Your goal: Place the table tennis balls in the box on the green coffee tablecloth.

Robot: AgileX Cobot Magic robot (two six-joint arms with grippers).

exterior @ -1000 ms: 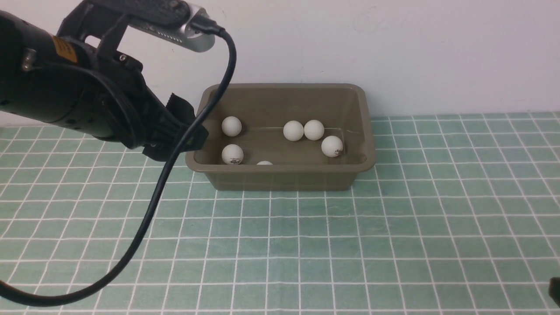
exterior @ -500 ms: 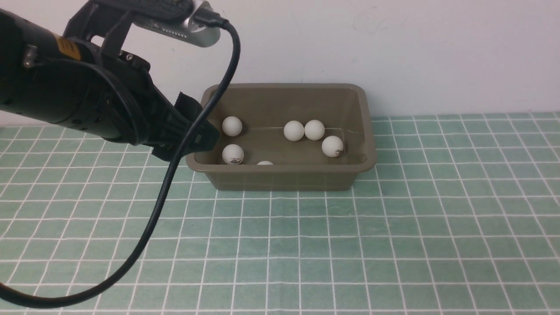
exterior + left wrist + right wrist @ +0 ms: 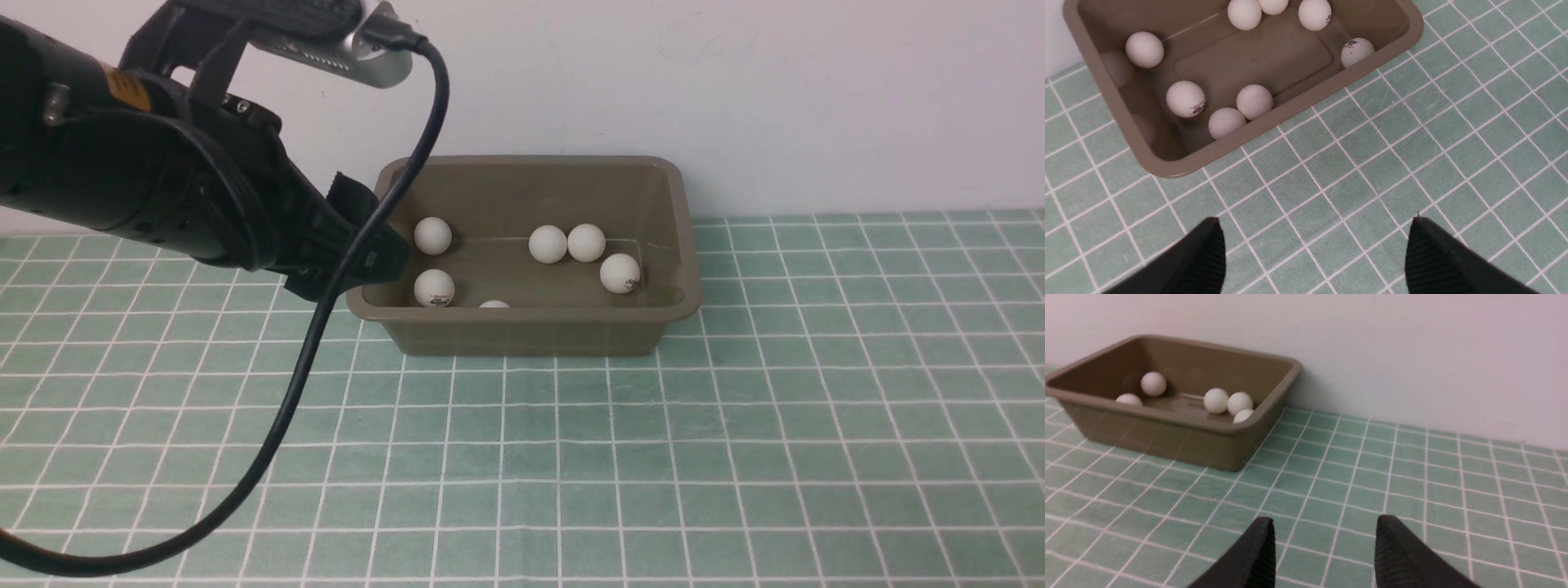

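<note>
The olive-brown box (image 3: 531,335) stands on the green tablecloth (image 3: 571,457) against the back wall. Several white table tennis balls (image 3: 548,243) lie inside it. The left wrist view shows them from above (image 3: 1185,99) in the box (image 3: 1167,169). No ball shows on the cloth outside the box. My left gripper (image 3: 371,233) is open and empty, raised at the box's left end; its fingers (image 3: 1208,253) frame bare cloth. My right gripper (image 3: 1326,520) is open and empty, low over the cloth to the right of the box (image 3: 1167,437). It is out of the front view.
A white wall (image 3: 735,98) runs right behind the box. My left arm's black cable (image 3: 310,359) hangs down over the left part of the cloth.
My left arm has shifted a little to the right, toward the box's left end, then stopped. A dark tip at the front view's lower right corner has left the view.
</note>
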